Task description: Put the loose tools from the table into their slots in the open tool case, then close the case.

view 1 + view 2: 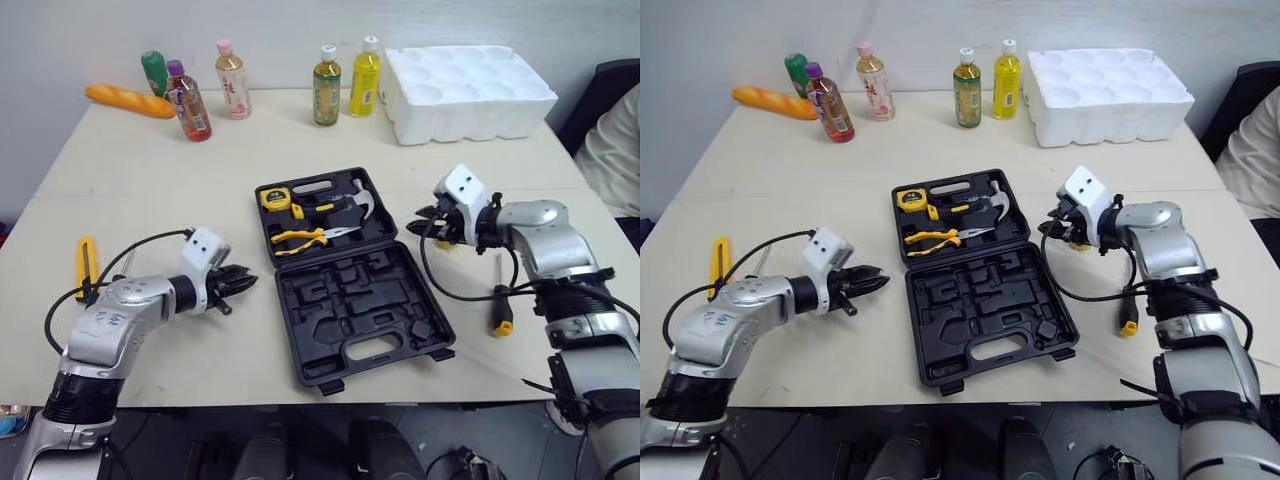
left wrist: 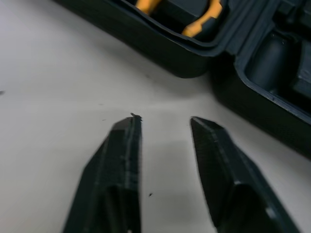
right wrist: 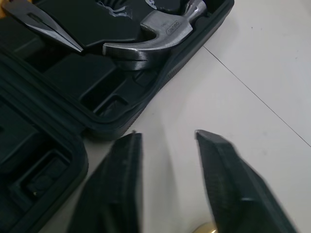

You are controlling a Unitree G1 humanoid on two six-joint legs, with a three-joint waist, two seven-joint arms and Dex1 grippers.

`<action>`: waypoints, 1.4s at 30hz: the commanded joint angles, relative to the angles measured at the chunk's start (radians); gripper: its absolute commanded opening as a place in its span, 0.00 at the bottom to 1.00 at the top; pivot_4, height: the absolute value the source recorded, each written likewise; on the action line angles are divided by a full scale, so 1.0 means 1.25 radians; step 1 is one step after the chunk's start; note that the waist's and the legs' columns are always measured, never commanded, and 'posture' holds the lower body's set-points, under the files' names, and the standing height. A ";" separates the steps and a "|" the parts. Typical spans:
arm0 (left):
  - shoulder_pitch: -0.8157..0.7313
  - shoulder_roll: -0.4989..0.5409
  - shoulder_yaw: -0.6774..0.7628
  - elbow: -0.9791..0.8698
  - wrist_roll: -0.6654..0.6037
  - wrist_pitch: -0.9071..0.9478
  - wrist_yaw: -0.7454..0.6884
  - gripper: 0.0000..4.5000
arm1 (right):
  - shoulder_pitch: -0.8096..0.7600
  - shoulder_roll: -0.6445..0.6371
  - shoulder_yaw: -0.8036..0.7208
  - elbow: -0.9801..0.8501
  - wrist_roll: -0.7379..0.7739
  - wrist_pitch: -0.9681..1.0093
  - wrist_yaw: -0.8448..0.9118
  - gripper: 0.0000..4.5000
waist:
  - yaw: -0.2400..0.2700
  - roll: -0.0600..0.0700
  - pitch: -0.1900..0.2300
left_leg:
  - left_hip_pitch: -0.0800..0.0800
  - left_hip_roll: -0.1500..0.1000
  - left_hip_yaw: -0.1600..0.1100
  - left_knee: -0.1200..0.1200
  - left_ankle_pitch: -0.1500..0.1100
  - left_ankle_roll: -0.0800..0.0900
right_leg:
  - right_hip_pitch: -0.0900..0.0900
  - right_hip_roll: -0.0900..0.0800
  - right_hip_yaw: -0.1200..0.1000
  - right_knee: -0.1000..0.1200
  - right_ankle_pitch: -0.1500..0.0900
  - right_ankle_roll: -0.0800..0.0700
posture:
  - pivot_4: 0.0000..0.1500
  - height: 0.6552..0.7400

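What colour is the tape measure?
The tape measure is yellow and black, clearest in the left eye view.

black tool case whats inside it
Its far half holds a yellow tape measure, a steel claw hammer and yellow-handled pliers; the near half's moulded slots look bare. Anything beneath the tools is covered.

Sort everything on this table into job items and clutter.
Job: tool case, loose screwdriver, loose yellow tool.
Lying about: bottles, baguette, foam tray.
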 commanded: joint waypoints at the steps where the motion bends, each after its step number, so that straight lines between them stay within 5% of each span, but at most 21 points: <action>1: -0.036 -0.020 -0.011 0.017 0.022 -0.020 0.002 0.00 | -0.013 0.022 0.007 0.015 -0.022 -0.032 -0.003 0.01 | 0.000 0.000 0.000 | 0.000 0.000 0.000 0.000 0.000 0.000 | 0.000 0.000 0.000 0.000 0.000 0.000 | 1.00 1.00; 11: -0.081 -0.069 -0.033 0.037 0.035 -0.015 -0.011 0.00 | 0.019 0.056 0.006 -0.041 -0.017 -0.008 0.015 0.01 | -0.001 0.000 0.000 | 0.000 0.001 0.000 0.001 0.000 0.000 | 0.000 0.001 0.000 0.001 0.000 0.000 | 1.00 1.00; 28: -0.093 -0.067 -0.119 0.071 0.072 -0.185 -0.217 0.00 | 0.287 0.036 -0.045 -0.492 0.103 0.181 0.076 0.01 | 0.005 0.000 0.000 | 0.000 0.001 0.000 0.001 0.000 -0.001 | 0.000 0.002 0.001 0.000 0.000 0.000 | 1.00 1.00; 42: -0.148 -0.135 -0.120 0.169 0.156 -0.253 -0.212 0.00 | 0.361 0.043 -0.084 -0.581 0.102 0.251 0.000 0.01 | 0.022 -0.001 0.000 | 0.000 0.001 0.000 0.002 -0.001 0.000 | 0.002 0.001 0.001 0.000 0.000 0.001 | 1.00 1.00</action>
